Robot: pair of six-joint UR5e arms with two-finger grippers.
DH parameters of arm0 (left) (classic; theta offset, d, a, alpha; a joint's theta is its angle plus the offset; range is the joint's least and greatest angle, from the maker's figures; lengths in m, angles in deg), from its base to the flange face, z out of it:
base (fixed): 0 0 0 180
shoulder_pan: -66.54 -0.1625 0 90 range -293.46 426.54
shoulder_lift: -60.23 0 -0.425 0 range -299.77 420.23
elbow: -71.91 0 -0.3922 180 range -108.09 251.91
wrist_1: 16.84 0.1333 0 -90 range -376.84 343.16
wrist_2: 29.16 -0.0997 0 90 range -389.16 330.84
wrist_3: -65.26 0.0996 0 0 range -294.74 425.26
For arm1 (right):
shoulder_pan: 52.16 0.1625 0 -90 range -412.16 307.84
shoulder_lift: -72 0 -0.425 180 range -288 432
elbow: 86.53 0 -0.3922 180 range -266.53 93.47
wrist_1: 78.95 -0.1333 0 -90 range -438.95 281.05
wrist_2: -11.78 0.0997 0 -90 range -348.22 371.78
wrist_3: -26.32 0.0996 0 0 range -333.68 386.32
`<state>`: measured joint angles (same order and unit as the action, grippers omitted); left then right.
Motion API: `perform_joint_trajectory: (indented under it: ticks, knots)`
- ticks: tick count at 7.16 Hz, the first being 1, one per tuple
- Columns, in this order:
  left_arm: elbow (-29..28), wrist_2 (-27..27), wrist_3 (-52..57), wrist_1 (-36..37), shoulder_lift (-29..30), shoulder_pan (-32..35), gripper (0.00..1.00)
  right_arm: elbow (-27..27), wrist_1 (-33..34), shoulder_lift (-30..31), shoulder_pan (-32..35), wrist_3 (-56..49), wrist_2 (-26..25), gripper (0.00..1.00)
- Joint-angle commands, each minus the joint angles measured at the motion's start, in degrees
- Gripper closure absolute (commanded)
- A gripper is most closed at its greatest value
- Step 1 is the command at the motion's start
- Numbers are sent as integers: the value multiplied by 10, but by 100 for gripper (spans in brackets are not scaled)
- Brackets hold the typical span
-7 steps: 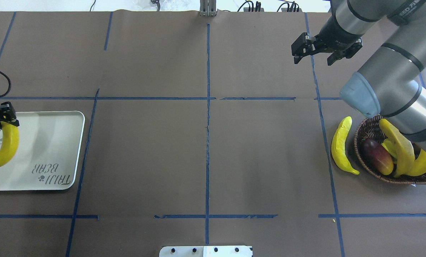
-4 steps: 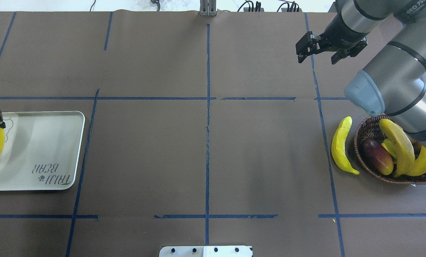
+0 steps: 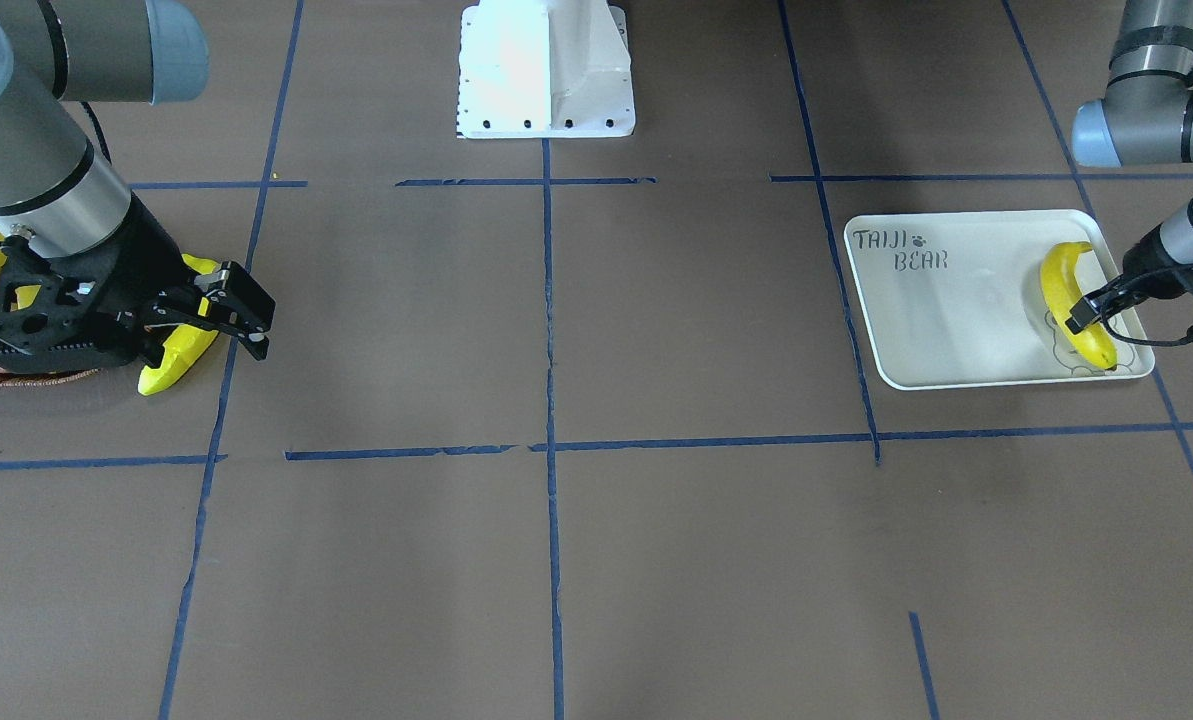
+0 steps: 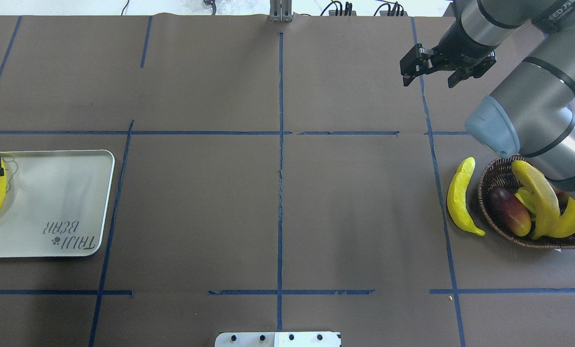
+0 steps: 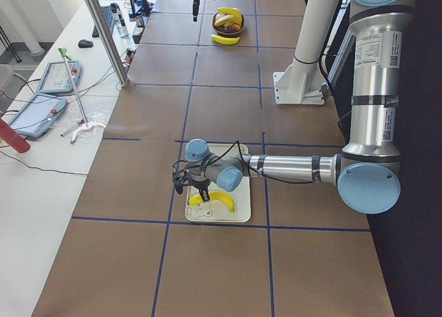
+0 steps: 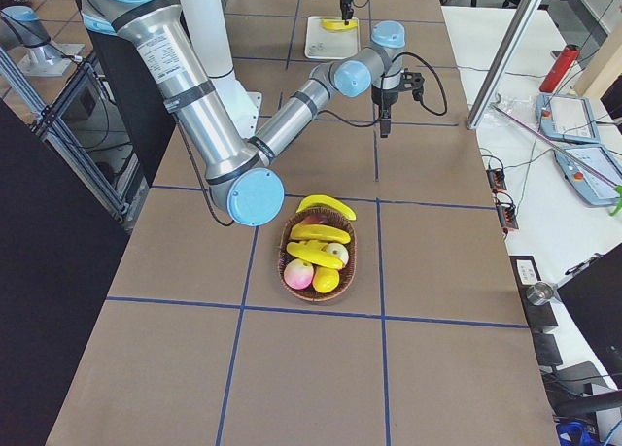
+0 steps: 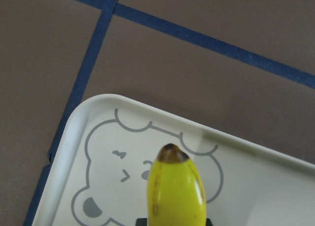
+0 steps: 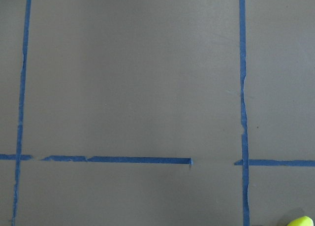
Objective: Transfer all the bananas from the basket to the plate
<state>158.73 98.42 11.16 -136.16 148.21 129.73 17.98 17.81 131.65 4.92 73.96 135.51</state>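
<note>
At the left edge of the desk (image 4: 277, 217), the left gripper (image 3: 1096, 308) seems to be letting go of the end of one banana (image 3: 1061, 270). The fingers themselves are mostly hidden, so this is a judgement from how the fruit sits between them in the wrist view. This banana is within the outline of the plate (image 3: 956, 320), at its outer end by the printed bear face. Whether it already rests on the surface cannot be told. The rest of the plate is bare except for the printed words.

Over the far right part of the desk, the right gripper (image 4: 428, 79) hangs with its fingers spread and nothing between them, well apart from the basket (image 4: 488, 176) at the right edge. Two bananas lie in the basket: a darker one (image 4: 538, 193) and a brighter one (image 4: 574, 219), next to a red-purple fruit (image 4: 509, 212). A fourth banana (image 4: 458, 197) lies on the desk just beside the basket rim.

The task is therefore about one quarter done. One banana is at the plate and just being released, and three remain to be carried over.
</note>
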Motion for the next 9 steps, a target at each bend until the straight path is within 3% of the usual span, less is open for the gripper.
perform_joint_trajectory:
  ticks: [1, 3, 5, 6, 8, 9]
  knots:
    - [12, 10, 14, 2, 3, 30, 0, 2, 21, -1, 0, 0, -3, 0]
    - [60, 76, 14, 4, 4, 63, 0, 38, 38, 58, -49, 12, -72, 0]
    - [105, 89, 13, 3, 24, 67, 0, 76, 27, 120, -124, 98, -136, 0]
    - [112, 90, 12, 3, 28, 66, 0, 95, 3, 156, -167, 143, -170, 0]
    - [113, 90, 13, 3, 36, 66, 0, 104, -120, 252, -196, 167, -177, 1]
    - [114, 90, 13, 3, 37, 66, 0, 104, -119, 259, -207, 167, -185, 2]
